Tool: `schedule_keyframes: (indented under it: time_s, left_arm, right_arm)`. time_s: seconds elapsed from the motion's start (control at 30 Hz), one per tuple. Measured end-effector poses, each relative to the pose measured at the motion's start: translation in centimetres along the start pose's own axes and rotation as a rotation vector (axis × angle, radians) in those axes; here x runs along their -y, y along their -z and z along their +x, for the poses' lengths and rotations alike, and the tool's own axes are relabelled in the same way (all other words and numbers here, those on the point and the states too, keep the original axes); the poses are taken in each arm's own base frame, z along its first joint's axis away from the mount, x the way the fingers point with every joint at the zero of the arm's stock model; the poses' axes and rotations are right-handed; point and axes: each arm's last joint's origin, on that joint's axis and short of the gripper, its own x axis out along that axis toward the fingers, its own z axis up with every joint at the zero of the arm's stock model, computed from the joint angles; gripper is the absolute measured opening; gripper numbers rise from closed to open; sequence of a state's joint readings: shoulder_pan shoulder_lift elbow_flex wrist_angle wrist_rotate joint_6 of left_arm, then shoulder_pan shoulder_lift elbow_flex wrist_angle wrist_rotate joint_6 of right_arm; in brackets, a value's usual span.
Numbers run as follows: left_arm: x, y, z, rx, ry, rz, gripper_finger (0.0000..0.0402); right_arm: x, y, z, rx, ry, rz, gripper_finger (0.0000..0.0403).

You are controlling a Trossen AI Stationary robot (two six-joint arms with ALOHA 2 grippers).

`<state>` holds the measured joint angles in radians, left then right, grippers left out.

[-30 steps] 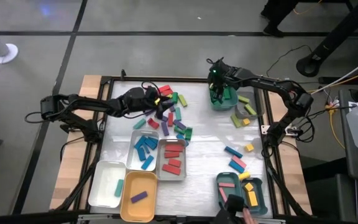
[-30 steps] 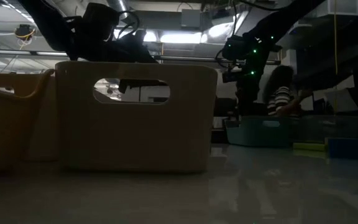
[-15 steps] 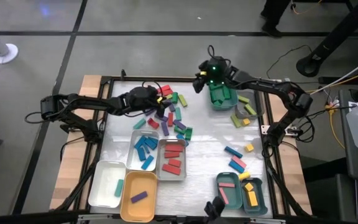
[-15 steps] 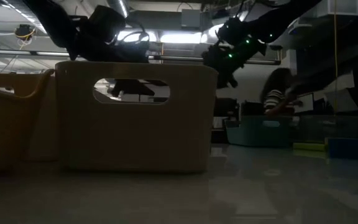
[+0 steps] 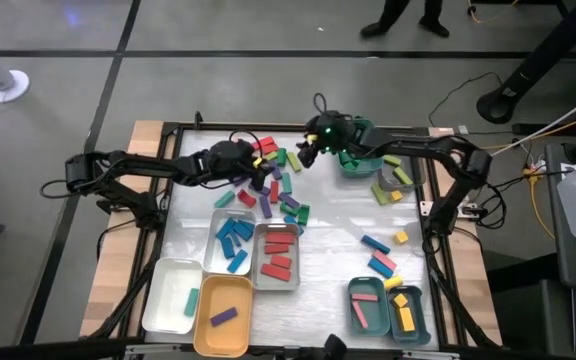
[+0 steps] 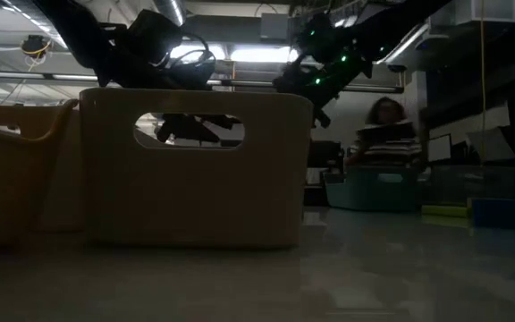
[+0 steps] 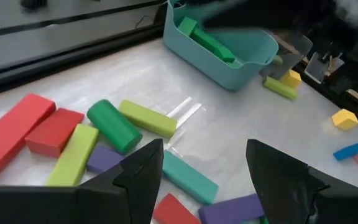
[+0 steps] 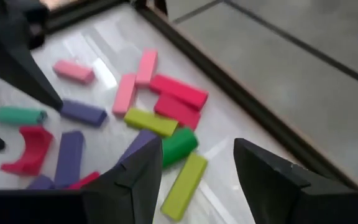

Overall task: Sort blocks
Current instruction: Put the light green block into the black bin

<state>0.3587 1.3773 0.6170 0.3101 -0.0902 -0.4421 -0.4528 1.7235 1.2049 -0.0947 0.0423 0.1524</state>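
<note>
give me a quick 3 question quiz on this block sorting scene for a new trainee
1. True or false: the left gripper is open above the loose pile of blocks.
2. The grey tray beside the tray of blue blocks mostly holds blocks of which colour? A) yellow B) red C) green
3. What lies in the orange tray at the near edge of the table?

Key
1. True: its fingers stand apart with nothing between them.
2. B: the red blocks lie in it.
3. A single purple block.
</note>
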Motion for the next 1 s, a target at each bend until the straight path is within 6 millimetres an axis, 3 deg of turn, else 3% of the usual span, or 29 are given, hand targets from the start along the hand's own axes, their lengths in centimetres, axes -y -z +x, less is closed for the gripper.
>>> schedule_keyframes:
  time_s: [0.5,1.0]
  left_arm:
    - [0.5,1.4,-0.2,-0.110,-0.015,0.006,0.0217]
    - [0.4,1.5,-0.2,-0.121,-0.020,0.015,0.0217]
  right_arm:
    - [-0.1,4.7,6.6,-0.126,0.013,0.037,0.0198]
    - [-0.1,6.6,8.3,-0.191,0.001,0.097,0.0198]
